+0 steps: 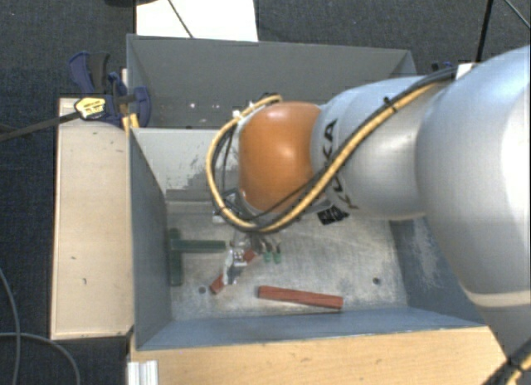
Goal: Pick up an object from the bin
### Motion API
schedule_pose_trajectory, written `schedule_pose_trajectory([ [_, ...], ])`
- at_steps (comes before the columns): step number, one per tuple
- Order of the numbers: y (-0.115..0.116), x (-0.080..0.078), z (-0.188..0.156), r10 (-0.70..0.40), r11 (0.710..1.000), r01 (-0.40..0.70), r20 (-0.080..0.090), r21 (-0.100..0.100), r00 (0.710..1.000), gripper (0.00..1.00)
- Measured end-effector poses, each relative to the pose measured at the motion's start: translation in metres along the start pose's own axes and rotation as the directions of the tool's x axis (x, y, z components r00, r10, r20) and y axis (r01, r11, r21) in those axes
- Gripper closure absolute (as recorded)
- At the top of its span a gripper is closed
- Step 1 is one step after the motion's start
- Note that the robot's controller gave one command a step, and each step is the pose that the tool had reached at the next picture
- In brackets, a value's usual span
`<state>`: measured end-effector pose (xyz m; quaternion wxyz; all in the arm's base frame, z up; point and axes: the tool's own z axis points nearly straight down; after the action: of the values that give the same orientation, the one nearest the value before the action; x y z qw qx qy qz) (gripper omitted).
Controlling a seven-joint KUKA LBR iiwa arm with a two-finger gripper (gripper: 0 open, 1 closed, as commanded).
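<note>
Black lettering on arm, partly hidden (illegible)

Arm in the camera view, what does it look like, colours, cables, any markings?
The arm is thick, rounded and silver-grey. Its wrist wears a glossy orange dome cover. A yellow-and-black cable runs along the arm and loops around the cover. Black lettering marks the link beside the cover.

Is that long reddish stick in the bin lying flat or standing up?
Lying flat: the reddish stick shows its whole length along the bin floor, close to the near wall.
</note>
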<state>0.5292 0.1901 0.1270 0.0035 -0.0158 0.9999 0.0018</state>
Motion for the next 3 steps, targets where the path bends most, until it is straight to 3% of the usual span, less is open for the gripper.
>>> schedule_pose_trajectory([
  [1, -0.02, 0.008, 0.053, 0.039, 0.999, -0.039, 0.004, -0.001, 0.999, 1.0],
  [2, -0.02, 0.008, 0.053, 0.041, 0.999, -0.041, 0.004, -0.001, 0.999, 1.0],
  [3, -0.018, 0.01, 0.021, 0.04, 0.999, -0.04, -0.012, 0.005, 0.999, 1.0],
])
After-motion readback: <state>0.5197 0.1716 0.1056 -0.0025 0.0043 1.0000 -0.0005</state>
